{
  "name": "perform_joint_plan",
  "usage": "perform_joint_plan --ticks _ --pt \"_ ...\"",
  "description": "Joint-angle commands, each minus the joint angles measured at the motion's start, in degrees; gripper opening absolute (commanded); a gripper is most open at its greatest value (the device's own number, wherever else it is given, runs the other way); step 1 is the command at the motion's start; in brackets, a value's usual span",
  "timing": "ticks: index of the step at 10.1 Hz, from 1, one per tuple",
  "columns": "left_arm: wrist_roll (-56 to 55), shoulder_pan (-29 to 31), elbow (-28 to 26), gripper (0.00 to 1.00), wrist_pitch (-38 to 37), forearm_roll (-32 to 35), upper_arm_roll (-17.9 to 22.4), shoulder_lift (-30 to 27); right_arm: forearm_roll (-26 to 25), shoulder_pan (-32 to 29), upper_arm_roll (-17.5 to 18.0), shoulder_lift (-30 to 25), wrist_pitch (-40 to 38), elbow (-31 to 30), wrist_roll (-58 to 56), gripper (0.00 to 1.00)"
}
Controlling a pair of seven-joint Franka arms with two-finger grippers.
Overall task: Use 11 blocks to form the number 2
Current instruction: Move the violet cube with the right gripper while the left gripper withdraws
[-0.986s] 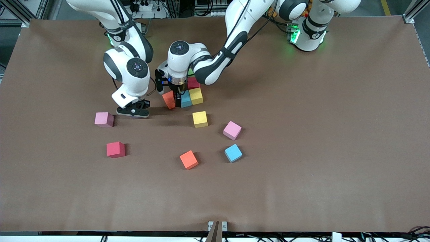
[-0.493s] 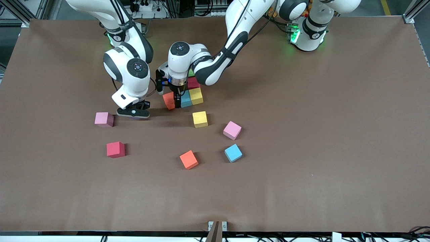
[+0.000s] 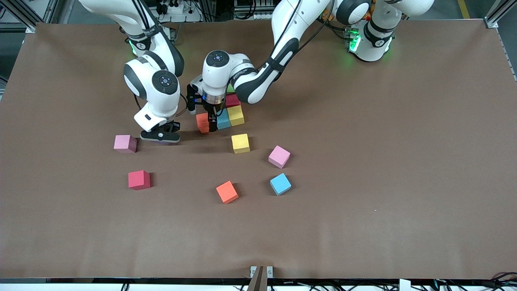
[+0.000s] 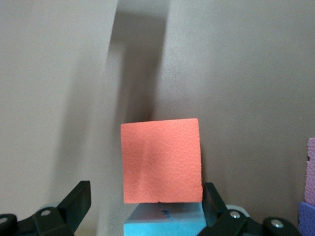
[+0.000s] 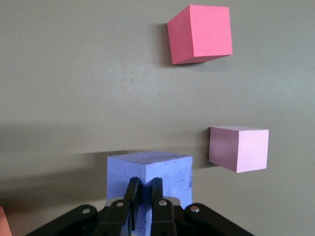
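Left gripper: the left gripper (image 3: pixel 209 120) is seen low over the partly built number 2 (image 3: pixel 226 111), jaws spread wide and nothing held; the fingers (image 4: pixel 76 202) stand either side of an orange block (image 4: pixel 161 161) with gaps visible.
Orange block: it rests on the table (image 3: pixel 363 161), touching the light blue block (image 3: pixel 223 120) at the right arm's end of that row.
Figure so far: a red block (image 3: pixel 232 99), the light blue block and a yellow block (image 3: pixel 236 115) are packed together; a scrap of green shows above them, mostly hidden by the arm.
Right gripper: the right gripper (image 5: pixel 142 196) is closed on a purple block (image 5: pixel 147 184), holding it between its fingertips above the table; it is beside a pink block (image 3: pixel 125 143).
Loose blocks: yellow (image 3: pixel 240 143), pink (image 3: pixel 279 156), light blue (image 3: pixel 280 184), orange (image 3: pixel 227 192) and red (image 3: pixel 139 180) lie apart, nearer the camera.
Risk, left: a finger could catch the orange block on the way up and pull it off the row, since the clearance looks slim.
Risk, right: the purple block could be nudged, not lifted, because it is not judged to be grasped.
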Motion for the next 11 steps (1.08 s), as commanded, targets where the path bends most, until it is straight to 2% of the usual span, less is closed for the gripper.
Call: perform_joint_plan --ticks 1,4,7,9,11 --pt "-2.0 -0.7 -0.5 1.00 -0.5 -1.3 -0.1 -1.4 -1.3 -0.1 0.1 0.6 -0.7 1.1 -0.3 0.00" --pt "-2.7 -0.9 -0.8 1.00 -5.7 -1.4 -2.1 -4.4 -1.3 -0.1 0.1 1.0 -0.6 1.8 -0.7 0.00" --pt "-2.7 -0.9 -1.6 1.00 -8.1 -1.4 -1.8 -7.6 -1.4 0.2 0.1 3.1 -0.7 4.1 -2.1 0.00" --pt "-2.7 -0.8 -2.8 1.00 -14.0 -1.3 -1.7 -11.5 -1.4 1.4 0.1 6.0 -0.9 7.3 -3.0 0.00" --pt "-2.1 -0.6 -11.5 1.00 -15.1 -1.3 -2.2 -19.8 -3.5 2.9 0.1 9.1 -3.4 11.1 -3.3 0.00"
